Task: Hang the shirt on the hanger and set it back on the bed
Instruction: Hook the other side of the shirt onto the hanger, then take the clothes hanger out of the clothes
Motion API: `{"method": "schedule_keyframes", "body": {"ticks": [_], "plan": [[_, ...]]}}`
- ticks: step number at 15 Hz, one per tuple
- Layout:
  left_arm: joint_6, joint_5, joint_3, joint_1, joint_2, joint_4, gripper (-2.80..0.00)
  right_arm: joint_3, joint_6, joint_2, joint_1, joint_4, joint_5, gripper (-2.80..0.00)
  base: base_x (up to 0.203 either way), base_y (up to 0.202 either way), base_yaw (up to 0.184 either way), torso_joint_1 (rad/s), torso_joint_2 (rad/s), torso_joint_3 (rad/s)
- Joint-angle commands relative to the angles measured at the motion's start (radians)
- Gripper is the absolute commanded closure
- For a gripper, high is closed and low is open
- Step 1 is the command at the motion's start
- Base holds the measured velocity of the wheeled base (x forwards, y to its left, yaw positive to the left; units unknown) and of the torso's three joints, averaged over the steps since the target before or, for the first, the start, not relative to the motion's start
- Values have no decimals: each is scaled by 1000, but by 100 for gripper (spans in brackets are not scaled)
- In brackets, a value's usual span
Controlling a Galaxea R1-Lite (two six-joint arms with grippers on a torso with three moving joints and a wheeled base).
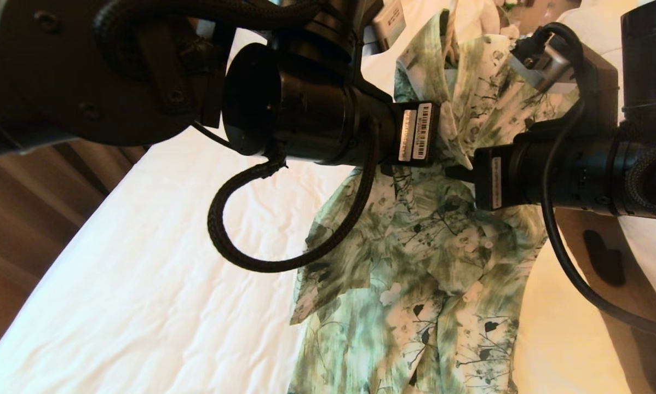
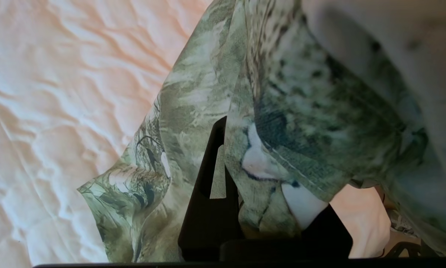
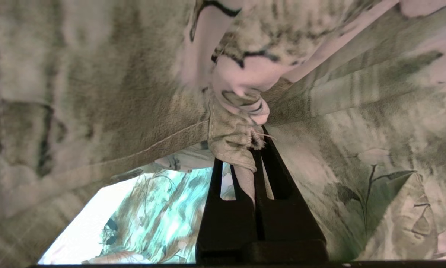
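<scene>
1. Both arms hold the shirt (image 1: 426, 257) up over the bed (image 1: 142, 284), its tail trailing onto the sheet.
2. The right gripper (image 3: 253, 163) is pinched tight on a bunched fold of cloth.
3. The left gripper (image 2: 260, 175) has fabric between its fingers and looks clamped on it.
4. I can't see the hanger anywhere.
5. To do this well, I'd keep the shoulders spread level and the collar open, so nothing slips.

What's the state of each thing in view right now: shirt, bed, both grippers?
shirt: lifted at the top, bunched, lower part draped on the bed.
bed: white sheet, lightly wrinkled.
left gripper: shut on shirt fabric.
right gripper: shut on a bunched fold of the shirt.
hanger: not visible.
</scene>
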Motion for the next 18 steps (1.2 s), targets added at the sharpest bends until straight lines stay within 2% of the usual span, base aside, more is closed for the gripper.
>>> {"method": "schedule_keyframes", "body": {"ticks": [1,2,7,12,16,17,18], "plan": [[-1,2,0,0,-4,2,0,10,0,-10,0,-1,-2,0,0,0,0,0,0,0],[-1,-1,0,1,-8,1,0,10,1,-10,1,-1,-1,-280,0,0,0,0,0,0],[-3,-5,0,2,-27,-17,0,13,13,-47,21,22,1,-280,0,0,0,0,0,0],[-3,-1,2,18,-22,-17,0,9,64,-165,82,161,1,-280,0,0,0,0,0,0],[-6,1,6,18,-20,-16,0,-57,75,-249,89,225,-2,-280,0,0,0,0,0,0],[-7,1,6,16,-21,-16,0,-89,74,-258,88,235,-2,0,0,0,0,0,0,0],[-7,8,6,10,-21,-13,0,-126,74,-258,87,242,-2,0,0,0,0,0,0,0]]}}
